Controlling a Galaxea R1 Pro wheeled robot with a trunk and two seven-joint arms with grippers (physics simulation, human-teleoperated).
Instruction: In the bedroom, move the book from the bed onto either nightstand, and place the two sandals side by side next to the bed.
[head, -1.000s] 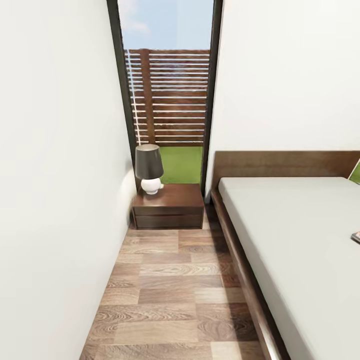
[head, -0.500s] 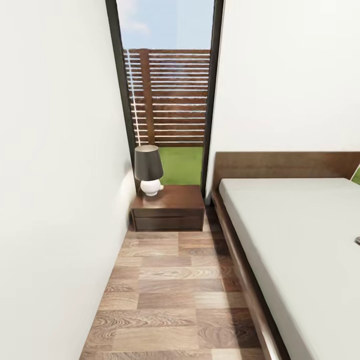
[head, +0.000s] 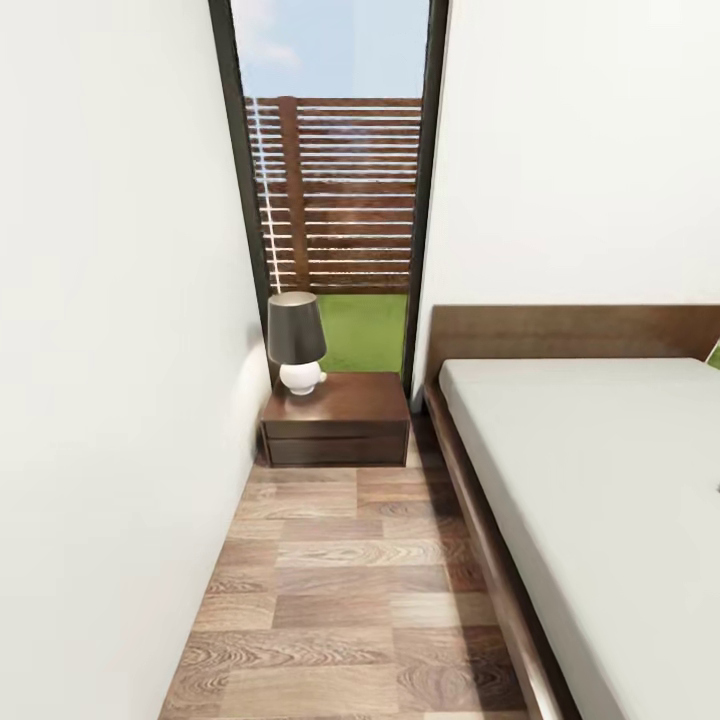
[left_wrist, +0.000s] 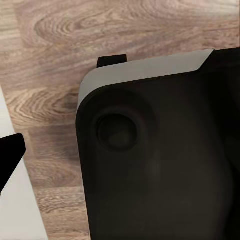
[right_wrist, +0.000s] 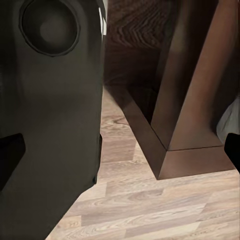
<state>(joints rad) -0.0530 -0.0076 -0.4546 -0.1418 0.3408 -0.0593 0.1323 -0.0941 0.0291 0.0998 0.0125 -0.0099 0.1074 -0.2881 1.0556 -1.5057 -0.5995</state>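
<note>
Three cameras: one high and forward, two low at the floor

The head view looks forward and down a narrow aisle of brown wood-plank floor (head: 350, 590) between a white wall (head: 110, 350) and the low dark-framed bed (head: 600, 500). Both wrist views sit close above those planks (left_wrist: 65, 40), beside the robot's dark body; the right one faces the bed's wooden frame corner (right_wrist: 185, 125).

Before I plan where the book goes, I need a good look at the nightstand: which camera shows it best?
The head view: the nightstand stands whole at the wall under the window, beside the bed, a lamp on its top. The wrist views show floor and the robot's dark body, not the nightstand.
</note>
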